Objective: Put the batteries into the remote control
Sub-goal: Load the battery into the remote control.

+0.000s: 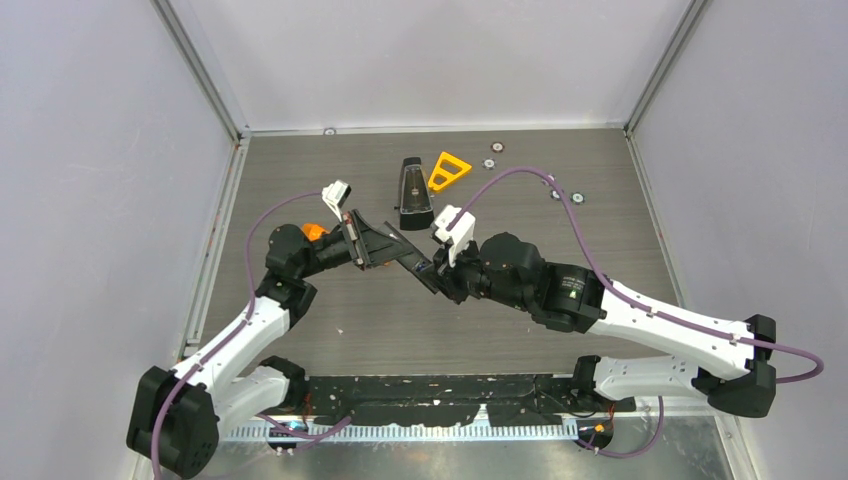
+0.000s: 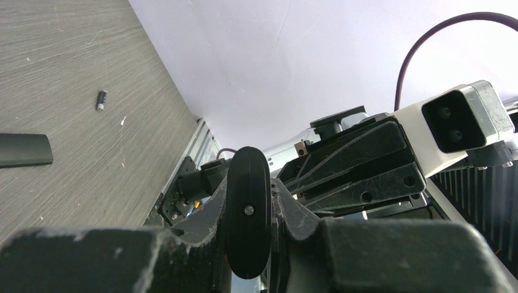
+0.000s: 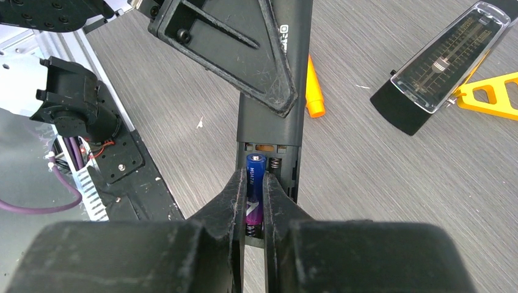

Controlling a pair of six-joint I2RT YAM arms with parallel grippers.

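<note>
My left gripper (image 1: 385, 245) is shut on the slim black remote control (image 1: 400, 252) and holds it above the table; the left wrist view shows the remote end-on (image 2: 248, 210) between the fingers. In the right wrist view the remote (image 3: 272, 91) has its battery bay open towards me. My right gripper (image 3: 255, 183) is shut on a purple-blue battery (image 3: 255, 189) that lies along the bay's left slot, over a spring. The right slot (image 3: 278, 174) holds only a spring. A second battery (image 2: 101, 100) lies loose on the table.
A black tapered case with a clear front (image 1: 414, 190) and an orange triangle (image 1: 448, 170) lie behind the grippers. Small silver discs (image 1: 490, 163) sit at the back right. An orange pen (image 3: 314, 91) lies under the left gripper. A black cover piece (image 2: 24, 149) lies on the table.
</note>
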